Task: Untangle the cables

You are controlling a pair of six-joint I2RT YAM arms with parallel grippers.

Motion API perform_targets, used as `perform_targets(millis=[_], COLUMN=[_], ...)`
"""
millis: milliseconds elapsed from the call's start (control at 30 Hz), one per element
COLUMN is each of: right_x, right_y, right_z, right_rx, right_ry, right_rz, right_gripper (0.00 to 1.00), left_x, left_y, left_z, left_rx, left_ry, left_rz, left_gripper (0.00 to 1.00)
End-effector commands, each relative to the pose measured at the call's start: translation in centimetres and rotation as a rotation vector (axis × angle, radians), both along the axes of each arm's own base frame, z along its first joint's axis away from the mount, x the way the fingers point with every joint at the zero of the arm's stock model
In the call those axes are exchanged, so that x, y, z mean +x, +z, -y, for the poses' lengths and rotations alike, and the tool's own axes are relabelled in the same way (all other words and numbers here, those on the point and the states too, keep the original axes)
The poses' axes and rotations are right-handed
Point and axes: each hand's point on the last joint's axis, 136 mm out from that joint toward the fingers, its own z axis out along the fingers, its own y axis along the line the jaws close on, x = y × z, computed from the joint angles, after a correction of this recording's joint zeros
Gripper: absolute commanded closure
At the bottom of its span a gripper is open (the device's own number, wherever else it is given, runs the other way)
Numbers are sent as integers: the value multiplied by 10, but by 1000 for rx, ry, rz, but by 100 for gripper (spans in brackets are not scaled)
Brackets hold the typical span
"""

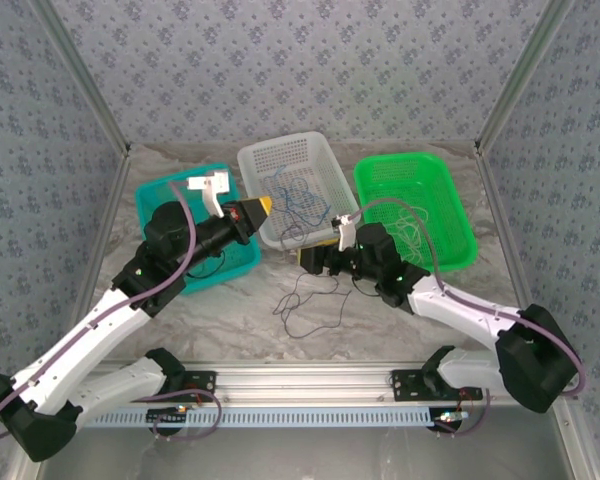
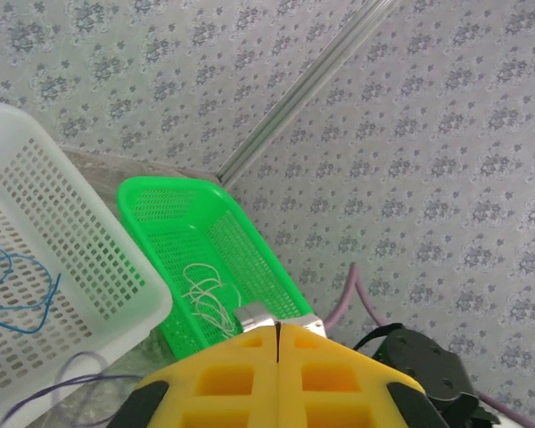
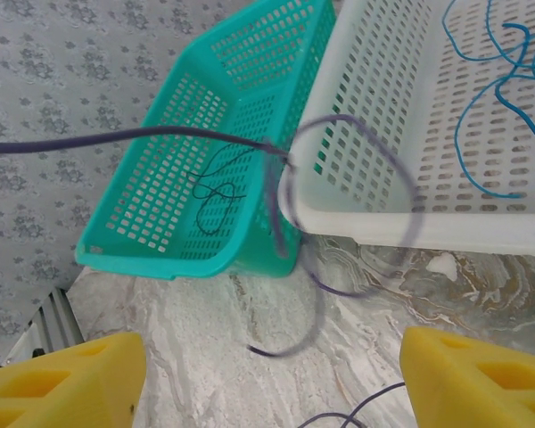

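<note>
Right wrist: dark cable (image 3: 160, 132) loops, hanging from the left gripper, ahead of spread right fingers (image 3: 62, 379); left fingers (image 2: 223, 379) together

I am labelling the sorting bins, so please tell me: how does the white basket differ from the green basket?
Colour: the white basket is white, the green basket bright green. Contents: the white basket holds blue cables; the green basket holds whitish cables. Place: in the top view the white basket sits in the middle, the green basket to its right. Both are rectangular, perforated plastic baskets.
</note>
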Motion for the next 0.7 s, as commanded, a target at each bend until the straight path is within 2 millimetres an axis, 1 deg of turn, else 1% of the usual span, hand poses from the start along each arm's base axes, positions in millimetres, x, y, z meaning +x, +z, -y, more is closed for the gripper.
perform_targets(millis=[0, 133, 400, 600, 667], right_x=[11, 16, 6, 1, 4], right_y=[17, 19, 30, 25, 21], right_z=[-6, -13, -30, -32, -32], right_rx=[31, 41, 83, 86, 76], right_ry=[-11, 0, 77, 92, 80], right_rz=[35, 42, 50, 30, 28], right_gripper=[24, 27, 29, 34, 40], left_x=[-10, -12, -12, -13, -13], left_y=[36, 39, 36, 39, 41], left_z=[2, 4, 2, 1, 2], left_rx=[-56, -59, -54, -61, -70], left_ry=[-32, -42, -32, -31, -34], left_rz=[95, 102, 100, 107, 108], left_gripper=[100, 100, 100, 100, 100])
